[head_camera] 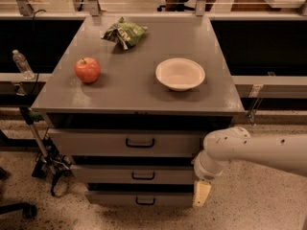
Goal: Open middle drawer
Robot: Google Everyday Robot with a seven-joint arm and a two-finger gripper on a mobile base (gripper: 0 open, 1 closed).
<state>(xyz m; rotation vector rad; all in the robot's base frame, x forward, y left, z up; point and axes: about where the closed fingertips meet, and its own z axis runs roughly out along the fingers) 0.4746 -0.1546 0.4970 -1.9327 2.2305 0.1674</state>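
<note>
The grey cabinet has three stacked drawers on its front. The middle drawer is a shallow grey front with a small black bar handle at its centre, and it looks pushed in. My white arm comes in from the right, its wrist turned down at the cabinet's right front corner. My gripper hangs cream-coloured below the wrist, beside the right end of the bottom drawer. It sits lower than the middle handle and well to its right, touching nothing that I can see.
On the cabinet top lie a red apple, a white bowl and a green chip bag. The taller top drawer and the bottom drawer flank the middle one. A folded cart leans at the left, and a water bottle stands on the left ledge.
</note>
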